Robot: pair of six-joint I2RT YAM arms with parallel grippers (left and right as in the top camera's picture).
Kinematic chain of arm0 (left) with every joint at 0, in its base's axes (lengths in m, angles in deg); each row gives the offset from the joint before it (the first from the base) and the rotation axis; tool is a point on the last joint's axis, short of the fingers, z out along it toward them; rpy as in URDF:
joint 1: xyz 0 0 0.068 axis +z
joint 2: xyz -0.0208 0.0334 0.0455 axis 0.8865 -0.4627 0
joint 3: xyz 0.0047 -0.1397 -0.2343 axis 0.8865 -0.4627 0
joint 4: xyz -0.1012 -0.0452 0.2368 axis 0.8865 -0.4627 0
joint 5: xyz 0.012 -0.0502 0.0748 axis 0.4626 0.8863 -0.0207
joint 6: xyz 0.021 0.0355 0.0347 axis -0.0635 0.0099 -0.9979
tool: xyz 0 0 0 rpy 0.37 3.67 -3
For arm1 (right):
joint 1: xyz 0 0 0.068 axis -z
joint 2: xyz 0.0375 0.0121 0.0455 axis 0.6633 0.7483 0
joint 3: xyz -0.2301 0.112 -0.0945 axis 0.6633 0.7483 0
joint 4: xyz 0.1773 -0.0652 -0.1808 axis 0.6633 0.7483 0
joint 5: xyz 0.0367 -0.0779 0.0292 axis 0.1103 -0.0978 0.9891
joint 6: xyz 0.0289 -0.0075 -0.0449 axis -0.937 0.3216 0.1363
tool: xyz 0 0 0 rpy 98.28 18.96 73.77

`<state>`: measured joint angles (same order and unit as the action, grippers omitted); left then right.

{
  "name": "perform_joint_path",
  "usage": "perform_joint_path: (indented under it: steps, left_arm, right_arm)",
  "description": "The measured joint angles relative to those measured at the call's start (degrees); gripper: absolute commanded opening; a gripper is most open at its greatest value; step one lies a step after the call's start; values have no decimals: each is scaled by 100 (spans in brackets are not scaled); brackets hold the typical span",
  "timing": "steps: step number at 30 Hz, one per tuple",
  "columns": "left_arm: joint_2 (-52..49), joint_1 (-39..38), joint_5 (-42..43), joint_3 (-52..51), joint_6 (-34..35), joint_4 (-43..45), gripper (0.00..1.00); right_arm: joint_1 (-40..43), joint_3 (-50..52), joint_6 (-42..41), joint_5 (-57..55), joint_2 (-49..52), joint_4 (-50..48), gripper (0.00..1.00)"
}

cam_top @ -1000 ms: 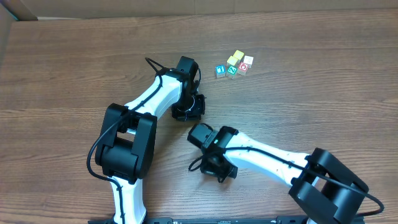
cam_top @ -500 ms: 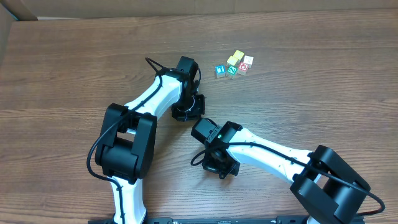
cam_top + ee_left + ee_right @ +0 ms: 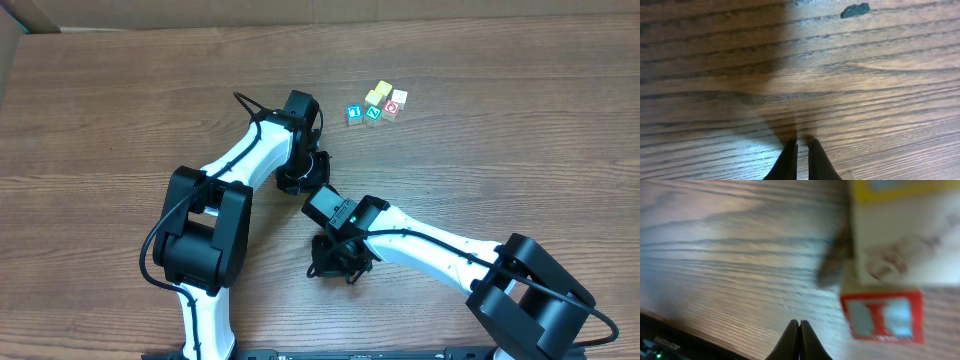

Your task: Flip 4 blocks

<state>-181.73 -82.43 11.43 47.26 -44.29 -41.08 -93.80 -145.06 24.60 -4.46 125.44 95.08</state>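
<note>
Spot the four blocks bunched tight on the bench (image 3: 520, 150), all placed off the white-topped cube (image 3: 399, 97):
- red block (image 3: 391, 108) touching its near-left corner
- yellow block (image 3: 383, 89) just beside it, far-left
- second yellow block (image 3: 374, 98) next along to the left
- teal block (image 3: 372, 113) near-left of it, past the red one

Skip the blue cube (image 3: 354, 113), furthest left from the white-topped cube.

Log left jaws as pinched fully together, nothing between them, tips pointing at bare wood grain. Log right jaws the same: closed flat, empty. Place both sets of jaws well apart from the white-topped cube, on its near-left side, right jaws the further off.

Expect light, rigid wood, not fragile. Smooth painted faces, probably a bit slick. Tiny, so easy to knock or skid; likely to slide or tip under a stray push.

Pinch across two opposite side faces, mid-height and square on. Watch the neighbours: little room for a finger between touching cubes. Better to take outer free faces first, or nudge one clear of the white-topped cube. Grip lightly but firmly, roll over, set down.
</note>
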Motion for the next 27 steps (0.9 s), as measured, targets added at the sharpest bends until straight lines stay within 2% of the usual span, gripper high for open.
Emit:
perform_joint_path:
  steps: [4, 8, 16, 18, 19, 20, 27]
  left_arm:
    - [0, 94, -31, 13, 140, -20, 4]
    - [-57, 483, -66, 190, 212, -409, 4]
    - [-98, 1403, 4, 708, 271, -990, 6]
    - [-98, 1445, 4, 710, 269, -1010, 10]
    - [-98, 1447, 4, 710, 271, -1008, 20]
    - [-98, 1440, 7, 710, 256, -1005, 25]
    - [-98, 1436, 31, 713, 291, -1008, 34]
  right_arm:
    - [-118, -138, 426, -387, 0, 223, 4]
    - [-365, -693, 695, -1051, 2, 601, 4]
    - [-885, -977, 935, -1729, 72, 356, 4]
    - [-1012, -977, 962, -1884, 186, 339, 4]
    - [-1067, -977, 970, -1965, 258, 334, 4]
    - [-1102, -977, 977, -2022, 321, 317, 4]
    - [-1115, -977, 984, -2310, 577, 144, 4]
